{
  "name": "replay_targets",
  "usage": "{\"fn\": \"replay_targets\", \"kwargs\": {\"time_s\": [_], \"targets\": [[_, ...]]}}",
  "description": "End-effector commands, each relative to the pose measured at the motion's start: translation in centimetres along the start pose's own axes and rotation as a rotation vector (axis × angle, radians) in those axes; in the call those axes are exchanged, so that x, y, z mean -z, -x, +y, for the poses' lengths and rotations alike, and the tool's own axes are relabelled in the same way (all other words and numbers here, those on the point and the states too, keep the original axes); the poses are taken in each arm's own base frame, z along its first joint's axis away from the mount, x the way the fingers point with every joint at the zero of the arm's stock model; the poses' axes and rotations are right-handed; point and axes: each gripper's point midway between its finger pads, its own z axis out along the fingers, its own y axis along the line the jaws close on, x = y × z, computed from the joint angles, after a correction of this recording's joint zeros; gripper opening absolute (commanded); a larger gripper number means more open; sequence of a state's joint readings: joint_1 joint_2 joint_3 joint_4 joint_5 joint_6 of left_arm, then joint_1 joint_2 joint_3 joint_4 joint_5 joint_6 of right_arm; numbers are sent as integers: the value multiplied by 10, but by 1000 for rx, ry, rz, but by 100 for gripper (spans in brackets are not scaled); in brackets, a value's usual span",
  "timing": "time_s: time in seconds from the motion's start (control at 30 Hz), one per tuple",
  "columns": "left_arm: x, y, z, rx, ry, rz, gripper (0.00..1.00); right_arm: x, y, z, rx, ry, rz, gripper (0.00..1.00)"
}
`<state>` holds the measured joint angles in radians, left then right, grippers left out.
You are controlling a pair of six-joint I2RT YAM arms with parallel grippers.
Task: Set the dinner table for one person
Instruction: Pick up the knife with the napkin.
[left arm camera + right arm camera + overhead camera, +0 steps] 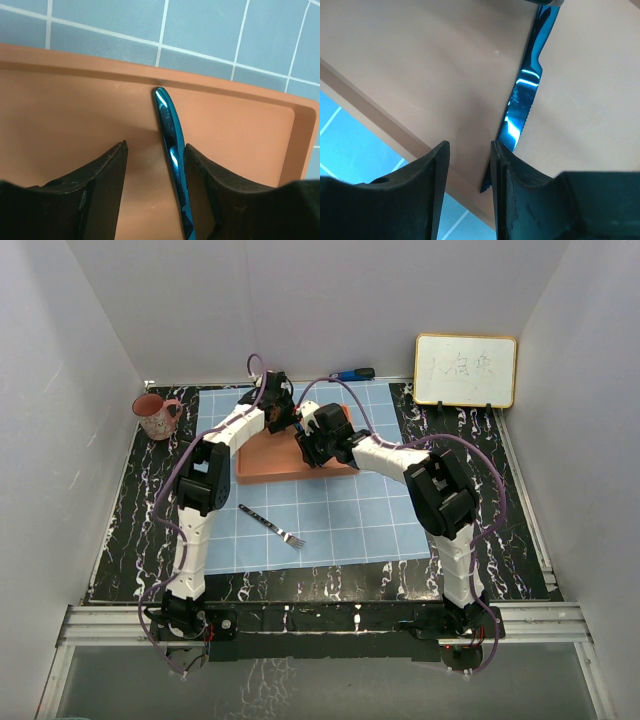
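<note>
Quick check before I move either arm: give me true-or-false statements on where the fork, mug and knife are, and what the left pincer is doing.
1. The fork lies on the blue gridded cloth, outside the tray. True.
2. The mug stands on the tray. False: it stands on the bare black top of the dinner table at the far left, off both cloth and tray.
3. A shiny blue knife lies on the tray. True.
4. The left pincer is shut on the knife. False: its fingers are apart, and the handle lies on the tray between them, closer to one finger.
</note>
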<state>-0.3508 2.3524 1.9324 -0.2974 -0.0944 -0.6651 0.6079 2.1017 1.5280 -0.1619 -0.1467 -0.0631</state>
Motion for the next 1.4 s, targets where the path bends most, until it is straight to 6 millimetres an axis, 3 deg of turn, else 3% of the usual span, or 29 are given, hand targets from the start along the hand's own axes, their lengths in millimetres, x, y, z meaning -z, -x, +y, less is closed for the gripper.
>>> {"fn": "replay_targets", "kwargs": {"time_s": [0.0,0.3,0.63,0.73,0.9,0.93,1.13,1.37], "targets": [[-12,-19,7,-15,38,67,48,1,29,-9,52,-46,-64,37],[-15,-8,-3,-9,20,41,51,0,26,-22,90,-102,-37,40],[-40,-24,2,17,40,82,47,-11,8,-23,90,-101,-16,40],[-43,-29,5,14,48,92,38,-14,-2,-25,78,-104,2,40],[-42,-35,14,3,73,105,4,-19,-19,-23,43,-86,18,40],[-42,-37,16,1,79,107,1,-20,-22,-22,39,-81,22,40],[-41,-41,25,-32,108,115,0,-25,-39,-14,13,-34,49,35],[-31,-37,24,-51,99,107,3,-27,-39,1,-16,41,43,33]]}}
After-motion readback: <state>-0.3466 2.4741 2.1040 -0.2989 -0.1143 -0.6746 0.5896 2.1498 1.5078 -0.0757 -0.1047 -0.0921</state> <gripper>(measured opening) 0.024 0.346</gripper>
